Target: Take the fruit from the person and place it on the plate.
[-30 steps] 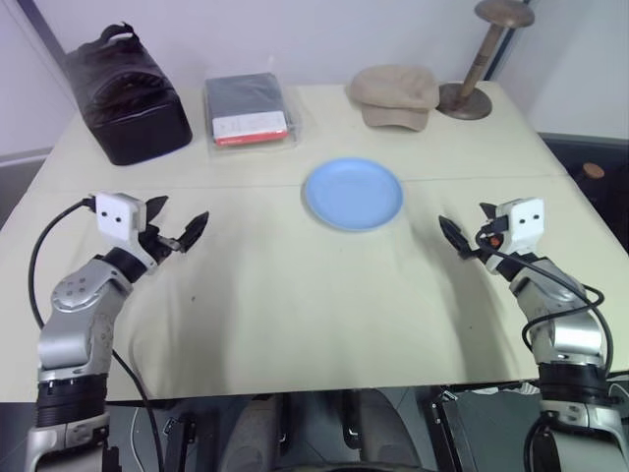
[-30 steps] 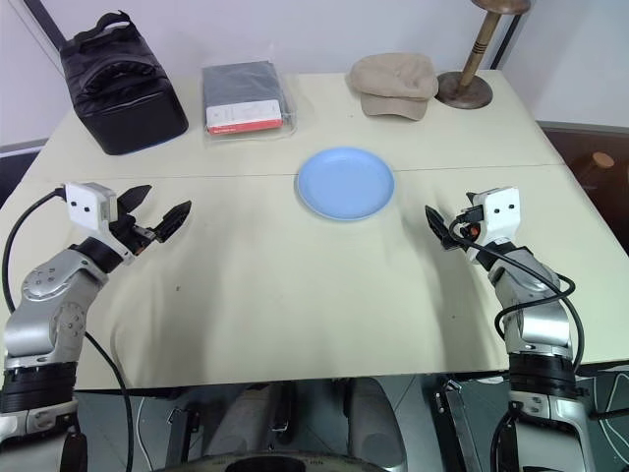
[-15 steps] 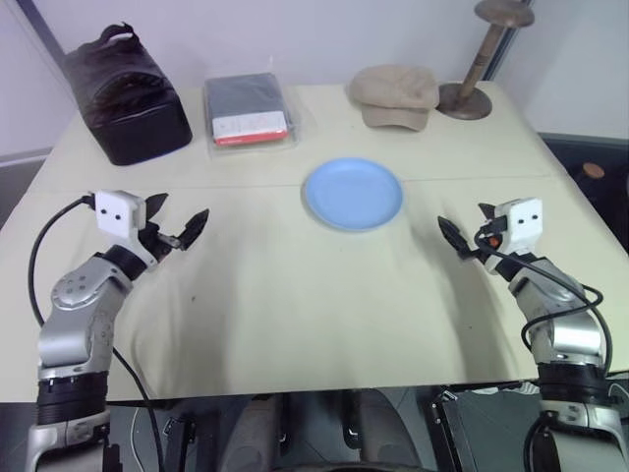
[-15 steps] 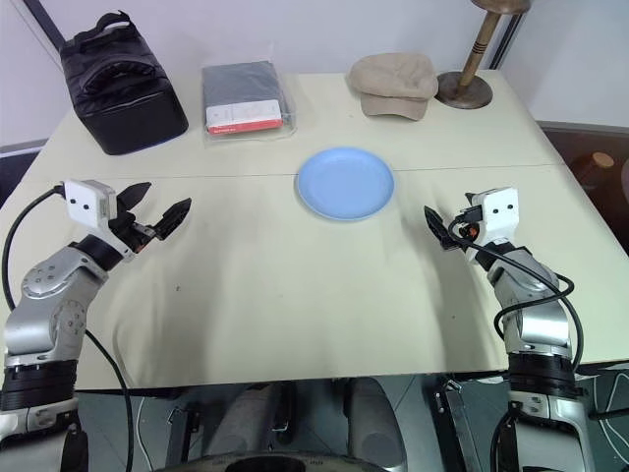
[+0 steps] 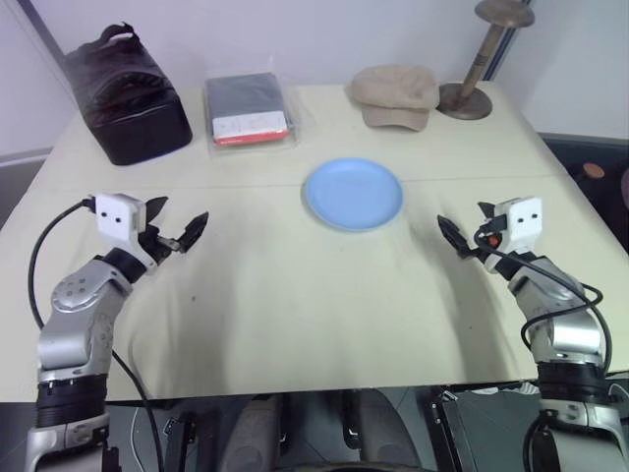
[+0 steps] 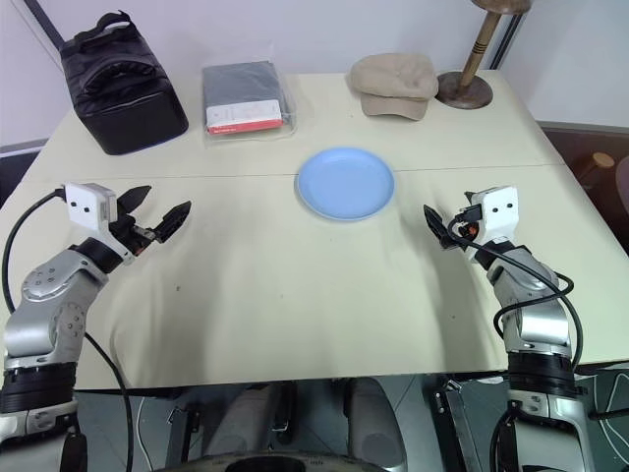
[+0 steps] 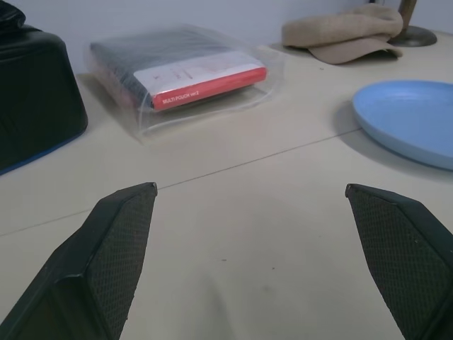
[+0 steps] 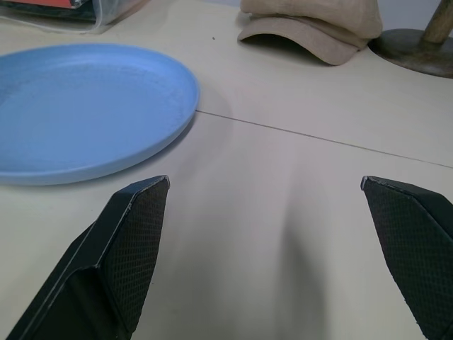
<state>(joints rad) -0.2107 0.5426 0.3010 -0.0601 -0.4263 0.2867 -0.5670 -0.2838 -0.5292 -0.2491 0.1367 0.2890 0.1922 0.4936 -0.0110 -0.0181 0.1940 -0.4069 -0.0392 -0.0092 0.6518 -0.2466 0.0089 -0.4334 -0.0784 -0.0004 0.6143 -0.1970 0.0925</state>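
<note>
Both the left gripper [image 5: 177, 230] and right gripper [image 5: 464, 236] hover with fingers spread and empty either side of the blue plate [image 5: 353, 194] (nothing on it yet), so best bet is waiting for the fruit handover.

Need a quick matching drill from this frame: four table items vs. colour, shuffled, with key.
Things:
1. plate
2. cap
3. bag
4. packet's label strip

Colours:
A. black
B. red
C. light blue
D. beige

Pairs: 1-C, 2-D, 3-A, 4-B
</note>
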